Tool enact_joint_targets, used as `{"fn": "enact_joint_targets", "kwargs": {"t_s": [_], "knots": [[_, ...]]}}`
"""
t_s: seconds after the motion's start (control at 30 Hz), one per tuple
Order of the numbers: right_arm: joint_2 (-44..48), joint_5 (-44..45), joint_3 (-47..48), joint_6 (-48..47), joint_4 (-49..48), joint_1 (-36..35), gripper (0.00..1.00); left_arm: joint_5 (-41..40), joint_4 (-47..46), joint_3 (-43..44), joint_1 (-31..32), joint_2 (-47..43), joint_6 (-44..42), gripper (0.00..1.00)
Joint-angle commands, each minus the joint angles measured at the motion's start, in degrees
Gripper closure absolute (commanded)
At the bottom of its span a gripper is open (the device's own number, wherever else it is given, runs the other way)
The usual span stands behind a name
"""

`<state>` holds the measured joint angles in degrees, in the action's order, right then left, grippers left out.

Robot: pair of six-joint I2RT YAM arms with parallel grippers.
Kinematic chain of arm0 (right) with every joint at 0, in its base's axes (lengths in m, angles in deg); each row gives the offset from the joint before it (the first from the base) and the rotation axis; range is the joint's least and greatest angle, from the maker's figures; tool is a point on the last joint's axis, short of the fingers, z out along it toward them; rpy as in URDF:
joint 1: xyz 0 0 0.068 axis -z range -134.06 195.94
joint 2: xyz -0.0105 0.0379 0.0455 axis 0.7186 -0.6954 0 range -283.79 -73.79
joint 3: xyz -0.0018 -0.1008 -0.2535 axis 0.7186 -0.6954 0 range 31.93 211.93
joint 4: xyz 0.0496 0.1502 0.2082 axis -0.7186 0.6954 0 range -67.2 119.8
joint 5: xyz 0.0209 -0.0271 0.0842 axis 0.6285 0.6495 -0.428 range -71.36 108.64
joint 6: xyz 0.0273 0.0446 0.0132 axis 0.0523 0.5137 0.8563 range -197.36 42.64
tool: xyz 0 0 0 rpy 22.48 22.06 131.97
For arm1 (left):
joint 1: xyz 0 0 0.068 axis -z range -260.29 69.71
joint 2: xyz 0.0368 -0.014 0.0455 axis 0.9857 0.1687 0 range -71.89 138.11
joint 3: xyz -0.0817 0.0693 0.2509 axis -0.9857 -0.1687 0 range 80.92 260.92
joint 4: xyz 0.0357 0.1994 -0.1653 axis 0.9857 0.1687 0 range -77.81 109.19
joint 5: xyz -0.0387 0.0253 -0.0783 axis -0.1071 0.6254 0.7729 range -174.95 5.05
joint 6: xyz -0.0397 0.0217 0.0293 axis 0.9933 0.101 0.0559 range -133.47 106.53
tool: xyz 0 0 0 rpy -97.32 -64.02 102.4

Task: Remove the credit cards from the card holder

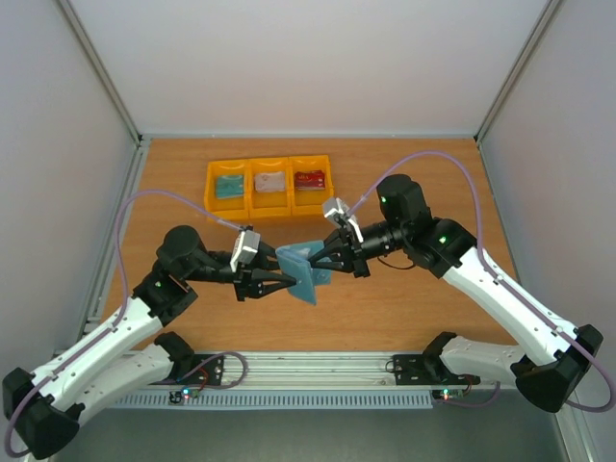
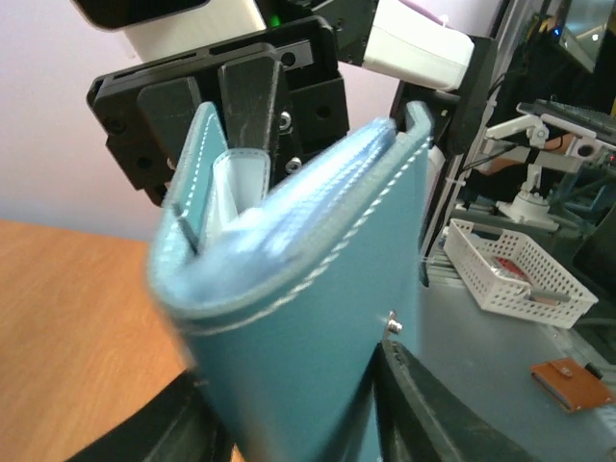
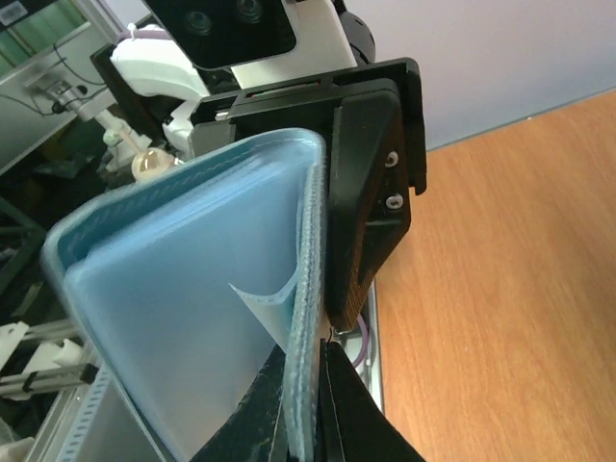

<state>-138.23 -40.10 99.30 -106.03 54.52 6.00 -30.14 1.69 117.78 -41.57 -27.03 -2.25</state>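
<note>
**Card holder, a small flat teal-blue folding wallet with pale stitching, held up between two sets of fingers**

The right fingers are pinched shut on one stitched edge of the card holder. The right wrist view shows the teal rim caught between their tips.

The left fingers stand apart with the holder's folded end sitting between them. One dark finger lies against the outer face of a flap. The other is hidden behind the holder, so I cannot tell whether they press on it or merely straddle it.

The holder stands on edge and is partly spread, showing a paler blue lining inside. A pocket lip curls out of that lining just above the right fingertips. The holder is held off the wooden desk, in the narrow space where the two sets of fingertips nearly meet.

Well beyond both sets of fingers, on the side away from the arm bases, a row of three yellow plastic bins sits on the desk. The credit cards lie in them, one thin rectangular card to a bin:
- a teal card in the bin beyond the left fingers
- a whitish card in the middle bin
- a red card in the bin beyond the right fingers
</note>
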Motion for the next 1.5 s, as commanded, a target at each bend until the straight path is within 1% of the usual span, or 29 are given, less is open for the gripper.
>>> {"fn": "enact_joint_targets", "kwargs": {"t_s": [0.0, 0.07, 0.13, 0.17, 0.27, 0.3, 0.33, 0.4, 0.43, 0.47, 0.53, 0.57, 0.63, 0.7, 0.77, 0.83, 0.9, 0.97, 1.0, 1.03, 1.07, 1.1, 1.13, 1.2, 1.23, 1.33, 1.37, 1.47], "knots": [[0.01, -1.53, 2.34, -3.34, 2.89, -0.69, 0.99, 2.14, -2.29, 0.60, 0.35, -1.07, -0.56, 0.69], [-0.79, -2.00, 3.11, -3.57, 3.51, -0.70, 0.98, 2.03, -2.94, 0.49, 0.44, -1.15, -0.57, 0.81], [-1.82, -2.78, 4.15, -3.88, 4.24, -0.69, 0.97, 2.14, -3.35, 0.70, 0.48, -0.94, -0.62, 0.96], [-2.19, -2.78, 4.63, -4.19, 4.78, -0.68, 0.97, 2.08, -3.46, 0.80, 0.41, -0.81, -0.53, 0.99], [-1.96, -2.11, 5.01, -5.18, 5.03, -0.72, 0.94, 1.40, -3.36, 0.76, 0.49, -0.94, -0.23, 1.00], [-1.37, -0.35, 4.86, -5.25, 5.01, -0.73, 0.90, 0.99, -3.17, 0.64, 0.49, -1.12, -0.23, 1.00], [-0.62, 2.23, 4.49, -5.11, 5.01, -0.64, 0.82, 0.41, -2.94, 0.59, 0.56, -1.39, -0.24, 1.00], [1.12, 11.94, 3.40, -4.02, 4.86, -0.60, 0.65, -1.40, -1.99, 0.22, 0.56, -2.08, -0.17, 1.00], [2.05, 17.94, 2.79, -3.06, 4.87, -0.64, 0.59, -2.66, -1.37, -0.09, 0.51, -2.42, -0.15, 1.00], [3.05, 24.23, 2.15, -2.29, 5.06, -0.62, 0.56, -4.28, -0.65, -0.45, 0.54, -2.96, -0.28, 1.00], [4.13, 35.94, 1.70, -0.98, 6.62, -0.58, 0.53, -7.95, 0.40, -1.20, 0.56, -3.87, -0.85, 1.00], [4.30, 41.15, 1.77, -0.55, 7.80, -0.60, 0.53, -9.26, 0.70, -1.46, 0.49, -4.05, -1.58, 1.00], [4.32, 49.55, 1.88, 0.19, 10.30, -0.57, 0.52, -11.41, 1.15, -1.84, 0.54, -4.32, -2.72, 1.00], [4.43, 55.70, 1.72, 0.58, 12.02, -0.59, 0.52, -12.45, 1.71, -1.86, 0.48, -4.34, -3.53, 1.00], [4.64, 58.37, 1.79, 0.36, 13.43, -0.59, 0.52, -13.60, 2.45, -1.75, 0.50, -4.43, -3.87, 1.00], [5.05, 57.91, 2.09, -0.08, 14.61, -0.59, 0.52, -15.14, 3.47, -1.69, 0.50, -4.42, -4.42, 1.00], [5.88, 52.45, 2.11, -1.92, 14.87, -0.62, 0.51, -17.34, 4.14, -1.78, 0.49, -4.36, -4.94, 1.00], [8.03, 42.83, 1.62, -4.83, 14.37, -0.59, 0.50, -19.26, 4.85, -1.83, 0.50, -4.50, -5.03, 1.00], [9.14, 35.36, 1.46, -6.72, 14.63, -0.63, 0.49, -19.48, 5.31, -1.91, 0.48, -4.58, -5.19, 1.00], [10.09, 29.88, 1.45, -9.02, 15.28, -0.66, 0.48, -18.86, 5.78, -1.93, 0.52, -4.66, -6.22, 1.00], [11.07, 26.04, 1.57, -10.88, 16.14, -0.49, 0.48, -17.54, 6.60, -1.90, 0.51, -4.84, -7.27, 1.00], [11.77, 24.19, 1.72, -12.74, 16.96, -0.29, 0.47, -15.54, 7.60, -1.89, 0.51, -5.05, -9.35, 1.00], [12.28, 23.36, 1.90, -13.90, 17.78, 0.24, 0.47, -13.70, 8.89, -1.80, 0.52, -5.53, -13.35, 1.00], [12.44, 21.97, 2.32, -15.83, 19.60, 1.81, 0.48, -10.99, 10.19, -1.12, 0.46, -6.42, -17.66, 1.00], [12.12, 21.38, 2.66, -16.38, 20.52, 2.49, 0.48, -9.26, 12.66, -0.52, 0.52, -6.61, -18.90, 1.00], [10.59, 17.00, 3.91, -18.84, 23.15, 3.93, 0.49, 1.40, 17.89, 1.64, 0.51, -7.11, -24.84, 1.00], [9.90, 14.81, 4.25, -19.84, 23.80, 4.33, 0.48, 3.58, 19.28, 2.10, 0.53, -7.36, -27.15, 1.00], [6.91, 12.57, 5.54, -20.49, 23.99, 4.36, 0.50, 4.75, 22.97, 3.81, 0.56, -6.89, -29.37, 1.00]]}}
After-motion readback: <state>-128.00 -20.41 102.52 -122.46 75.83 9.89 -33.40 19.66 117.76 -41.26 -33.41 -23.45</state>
